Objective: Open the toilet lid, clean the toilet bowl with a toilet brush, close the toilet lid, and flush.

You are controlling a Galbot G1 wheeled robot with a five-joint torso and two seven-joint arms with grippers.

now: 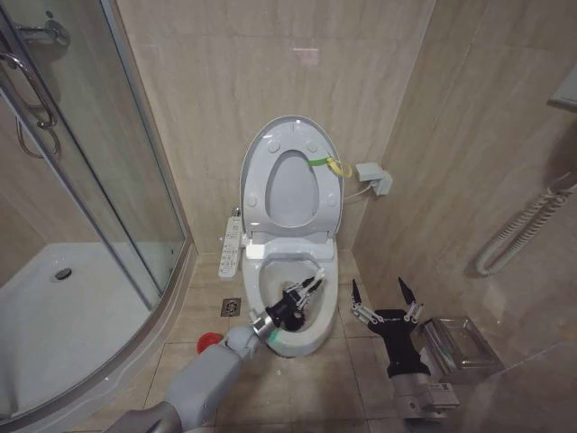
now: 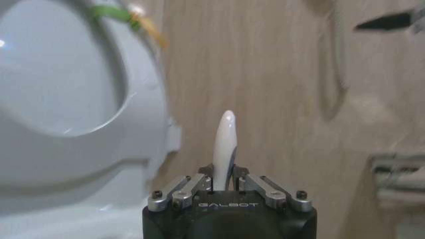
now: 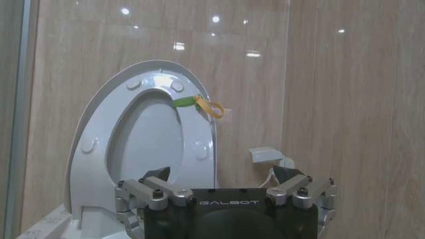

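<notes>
Toilet lid [image 1: 290, 171] up against wall; left tool [image 1: 302, 296] inside toilet bowl [image 1: 311, 336] rim, clamped on toilet brush [image 2: 224, 144] handle. Right tool [image 1: 384, 298] spread open, hanging over floor just beside bowl's right edge, near wall.

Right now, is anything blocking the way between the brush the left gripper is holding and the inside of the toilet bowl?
Nothing visible does. The toilet lid stands raised against the wall, and the left gripper, shut on the toilet brush, already hangs over the open toilet bowl. The right gripper waits open off to the side.
</notes>
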